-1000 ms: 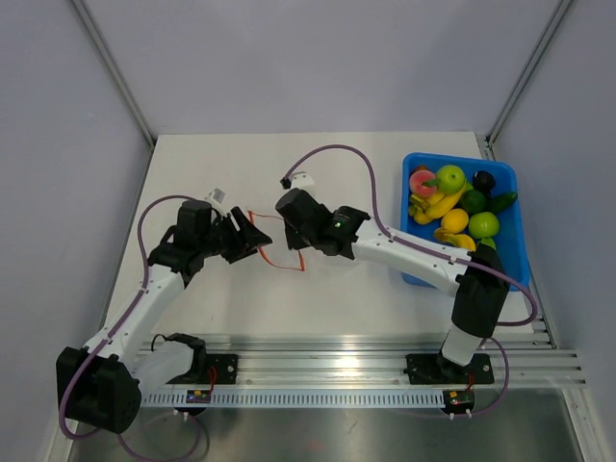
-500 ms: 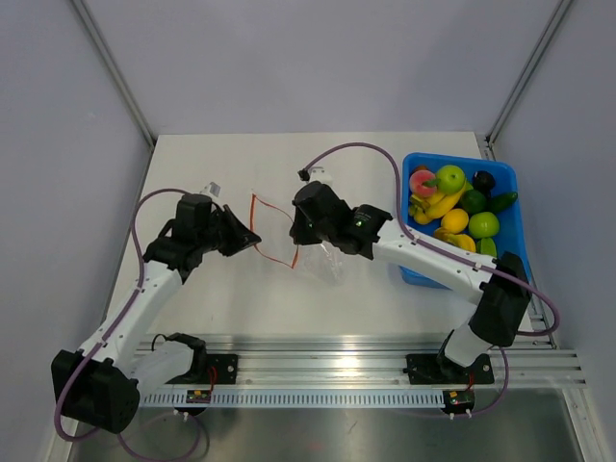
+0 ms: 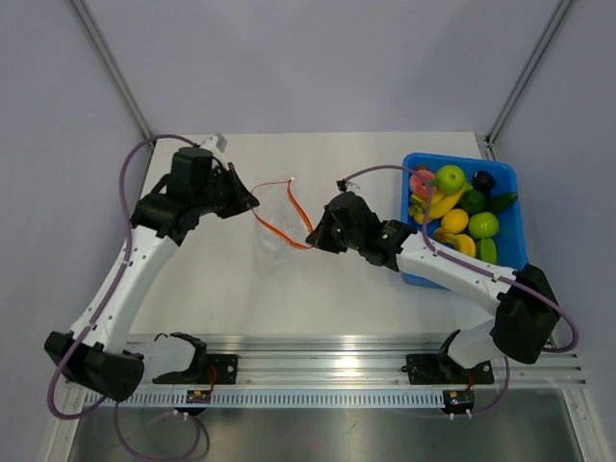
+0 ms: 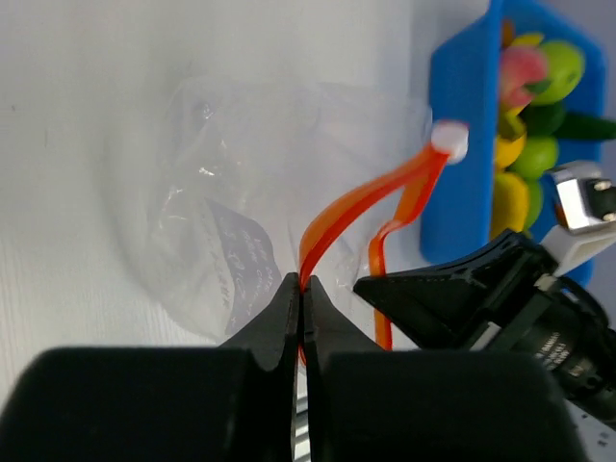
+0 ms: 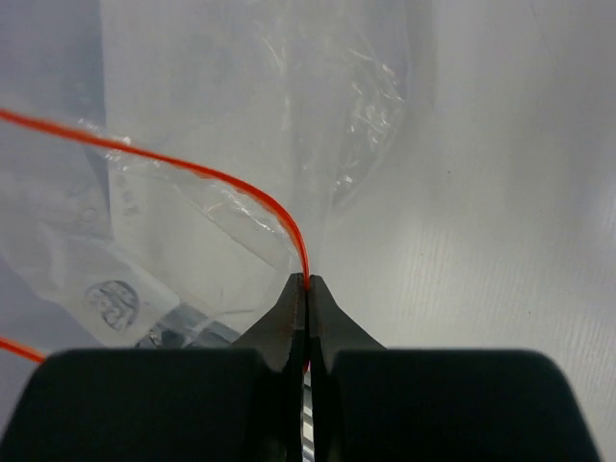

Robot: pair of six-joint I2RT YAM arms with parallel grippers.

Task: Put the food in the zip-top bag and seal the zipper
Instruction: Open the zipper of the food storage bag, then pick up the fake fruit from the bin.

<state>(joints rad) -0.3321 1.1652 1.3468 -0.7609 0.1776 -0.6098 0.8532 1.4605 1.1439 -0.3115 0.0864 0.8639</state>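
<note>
zipper (image 4: pixel 358 196) pinched in left jaws and right jaws

The left gripper (image 4: pixel 301 289) is seen with its jaws pressed together on one lip of the orange-red zipper (image 4: pixel 351 200), which ends in a white tab (image 4: pixel 449 141). The crinkled clear zip-top bag (image 4: pixel 217 226) is spread beyond. At the upper right, a blue bin (image 4: pixel 460 164) holding a pink fruit (image 4: pixel 522 72) is seen.
</note>
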